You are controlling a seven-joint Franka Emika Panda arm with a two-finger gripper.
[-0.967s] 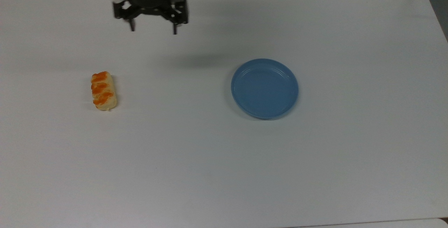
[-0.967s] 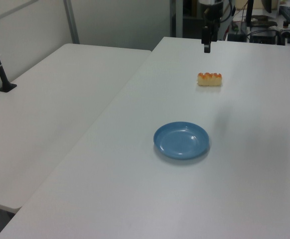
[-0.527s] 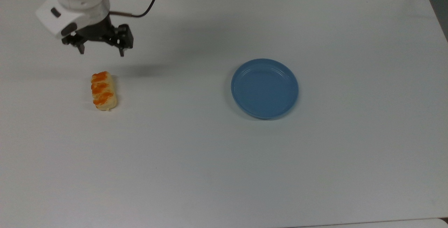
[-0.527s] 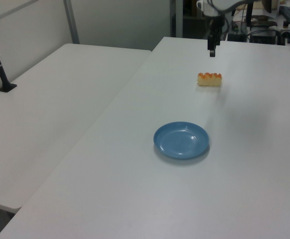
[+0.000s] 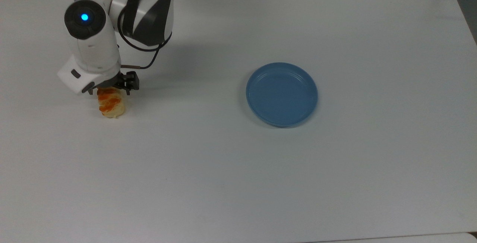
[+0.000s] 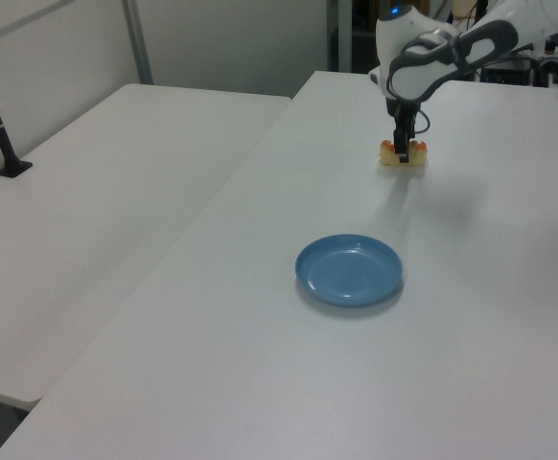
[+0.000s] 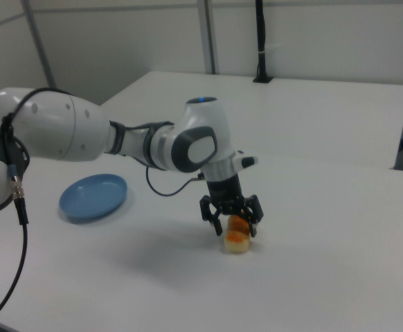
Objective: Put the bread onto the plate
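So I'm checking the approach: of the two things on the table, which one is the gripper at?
The bread, the small orange-topped loaf. The open gripper straddles it with a finger on each side, while the blue plate lies empty well off toward the top view's right.

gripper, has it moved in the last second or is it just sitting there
Yes. In the top view the gripper has swung toward the top view's left and come down, away from the plate, to straddle the bread.

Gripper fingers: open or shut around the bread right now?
Open. In the right view the gripper has a finger on each side of the bread, which lies on the table.
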